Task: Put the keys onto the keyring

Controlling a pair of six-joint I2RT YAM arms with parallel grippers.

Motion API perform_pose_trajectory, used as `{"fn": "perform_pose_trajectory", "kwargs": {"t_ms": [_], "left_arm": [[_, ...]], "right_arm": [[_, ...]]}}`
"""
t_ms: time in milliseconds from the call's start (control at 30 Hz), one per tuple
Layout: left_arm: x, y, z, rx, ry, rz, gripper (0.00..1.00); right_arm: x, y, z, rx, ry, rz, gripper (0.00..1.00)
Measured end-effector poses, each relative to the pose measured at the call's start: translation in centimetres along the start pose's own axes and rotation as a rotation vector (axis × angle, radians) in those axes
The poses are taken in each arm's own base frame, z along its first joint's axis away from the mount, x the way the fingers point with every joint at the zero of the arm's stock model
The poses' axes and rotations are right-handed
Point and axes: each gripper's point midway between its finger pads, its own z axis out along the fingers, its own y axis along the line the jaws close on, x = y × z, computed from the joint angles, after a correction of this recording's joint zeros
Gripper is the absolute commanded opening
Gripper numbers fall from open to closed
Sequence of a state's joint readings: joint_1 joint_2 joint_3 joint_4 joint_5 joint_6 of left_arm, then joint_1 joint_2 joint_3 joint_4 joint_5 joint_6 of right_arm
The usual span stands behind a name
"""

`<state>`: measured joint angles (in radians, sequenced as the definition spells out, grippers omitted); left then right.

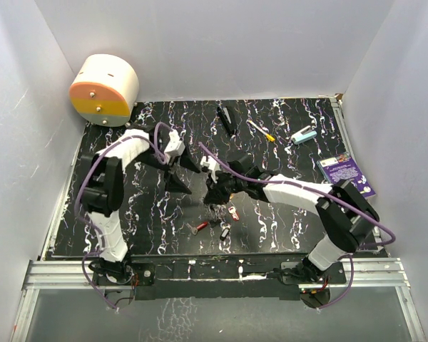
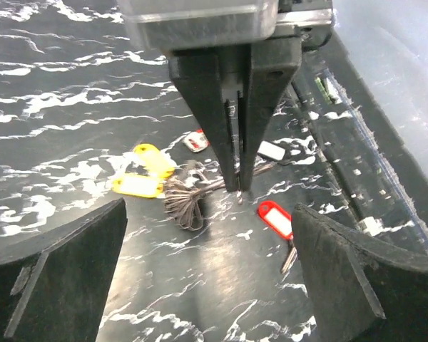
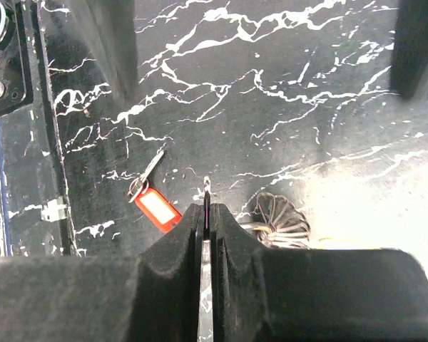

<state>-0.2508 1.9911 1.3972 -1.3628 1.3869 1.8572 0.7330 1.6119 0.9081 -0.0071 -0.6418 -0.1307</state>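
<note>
My left gripper [image 2: 210, 285] [image 1: 183, 174] hovers wide open over the black marbled table with nothing between its fingers [image 2: 57, 274]. Just beyond it my right gripper [image 3: 206, 210] [image 2: 239, 184] [image 1: 215, 191] points down at the table. It is shut on a thin silver metal piece [image 3: 207, 187] seen edge-on; I cannot tell whether that is the keyring or a key blade. A bundle of wire loops [image 2: 185, 205] [image 3: 278, 221] lies beside its tips. Keys lie around it: two with yellow tags [image 2: 146, 171], one red-tagged key [image 2: 274, 217] [image 3: 157, 209], and more coloured tags [image 1: 225, 231] in the top view.
At the back left stands an orange and cream cylinder [image 1: 103, 89]. A long black bar [image 1: 226, 120], a white stick with a yellow tip [image 1: 260, 130] and a teal item [image 1: 304, 135] lie at the back. A purple card [image 1: 347, 174] sits at the right edge. White walls enclose the table.
</note>
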Motion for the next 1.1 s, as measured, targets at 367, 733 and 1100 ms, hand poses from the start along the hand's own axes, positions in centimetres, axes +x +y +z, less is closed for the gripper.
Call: {"fn": "perform_pose_trajectory", "kwargs": {"t_ms": [367,733,1100], "left_arm": [[-11.5,6.7,-8.8,-0.661,0.362,0.271,0.97],[-6.7,7.1,-5.5,-0.783,0.256,0.042,0.97],[5.2,-3.4,4.1,-0.402,0.477,0.004,0.96]], "right_arm": [[0.1,-4.3,-5.8,0.233,-0.058,0.036,0.08],[-4.6,-9.5,-15.6,0.572,-0.245,0.077,0.08],[-5.2,-10.5,-17.7,0.674,-0.251,0.156,0.08]]}}
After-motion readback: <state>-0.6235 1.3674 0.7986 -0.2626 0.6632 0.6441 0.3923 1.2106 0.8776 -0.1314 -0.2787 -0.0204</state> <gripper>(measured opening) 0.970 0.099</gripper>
